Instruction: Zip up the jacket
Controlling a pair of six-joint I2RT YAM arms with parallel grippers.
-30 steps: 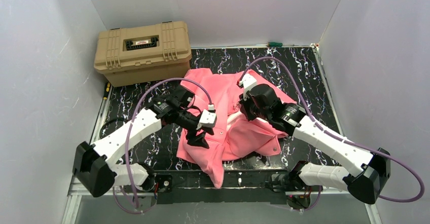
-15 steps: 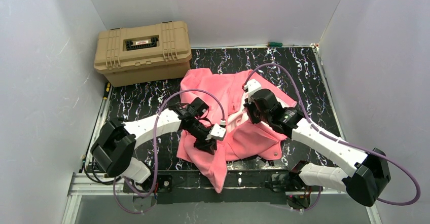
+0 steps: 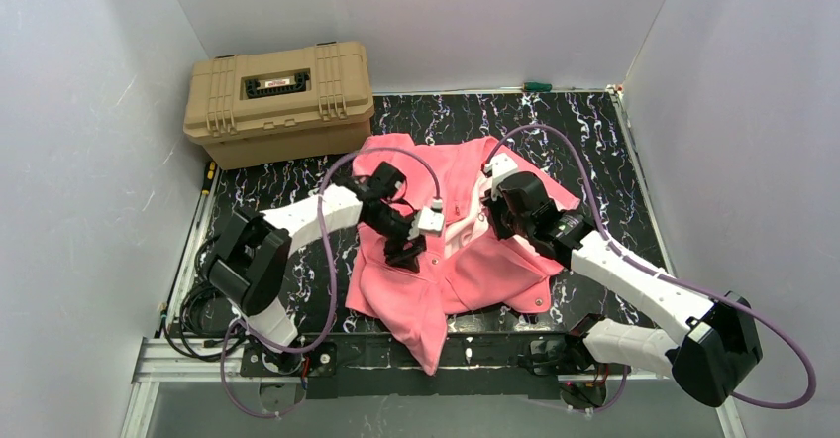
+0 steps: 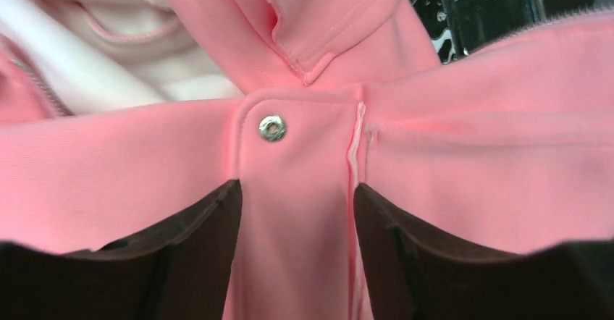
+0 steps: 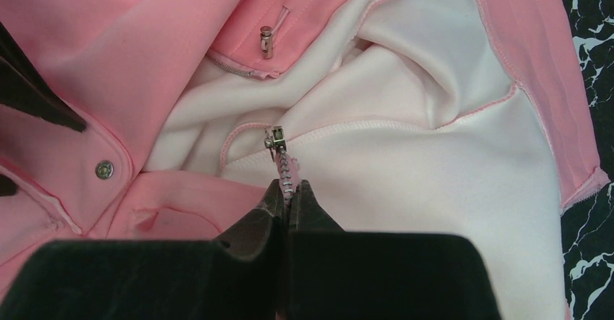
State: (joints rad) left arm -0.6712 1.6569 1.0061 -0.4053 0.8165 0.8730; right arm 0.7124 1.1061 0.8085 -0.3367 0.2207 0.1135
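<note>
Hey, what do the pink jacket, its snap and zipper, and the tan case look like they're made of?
Jacket: soft matte knit, probably fleece-backed, since it folds loosely; lining pale and fuzzy. Snap: shiny silver metal, by its glint. Zipper: silvery metal teeth, with a metal end stop. Tan case: rigid moulded plastic, matte, ribbed lid.

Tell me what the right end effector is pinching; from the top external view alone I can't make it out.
Observer: The right end effector is shut on the zipper tape of the jacket, just short of the metal slider.
Operator: And the left one?
Observer: The left end effector is open over the jacket's outer fabric, gripping nothing, with a silver snap just beyond its fingers.
</note>
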